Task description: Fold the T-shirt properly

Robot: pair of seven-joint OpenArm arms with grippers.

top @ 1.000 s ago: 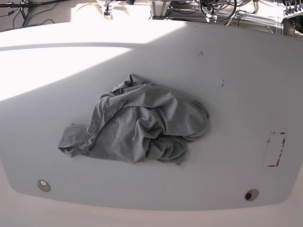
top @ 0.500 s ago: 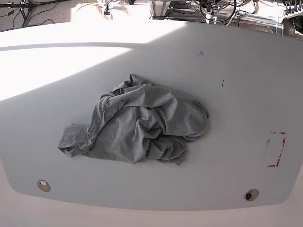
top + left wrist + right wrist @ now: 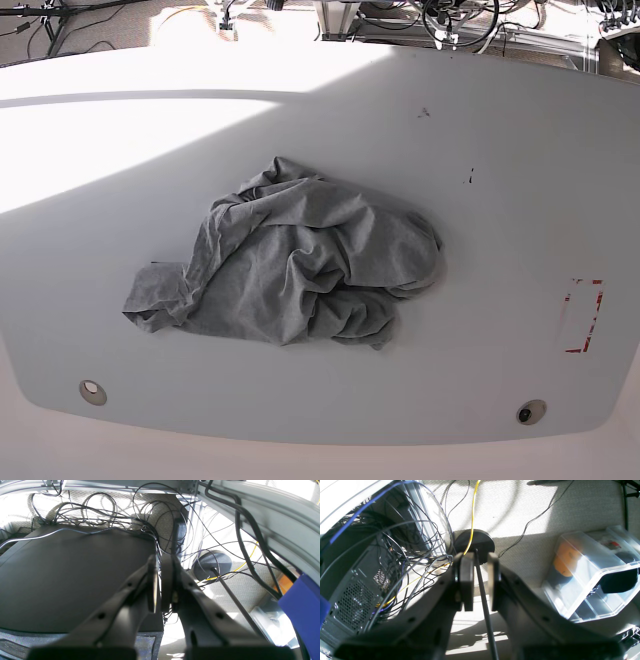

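Sunlight falls across the far left part of the white table (image 3: pixel 90 200), with shade over the rest. Near the left front edge sits a small round fitting (image 3: pixel 92 391). Just left of centre lies the T-shirt (image 3: pixel 290 265), a crumpled heather-grey heap, one flap of cloth trailing out toward the left and deep folds bunched on its right side; no arm touches it, and neither arm shows in the base view. Farther right, a red rectangular marking (image 3: pixel 582 315) sits near the table's right edge, and a second round fitting (image 3: pixel 529 411) lies at the front right.

Both wrist cameras look away from the table, at the floor and the gear there. In the right wrist view the right gripper (image 3: pixel 477 580) has its jaws parted by a narrow gap and holding nothing; a thin black rod in the background shows through the gap. Tangled cables (image 3: pixel 395 545) lie to the left, a clear plastic bin (image 3: pixel 590 572) to the right. In the left wrist view the left gripper (image 3: pixel 160 585) has its jaws pressed nearly together, empty, above a dark flat panel (image 3: pixel 70 575), with more cables (image 3: pixel 105 512) behind.
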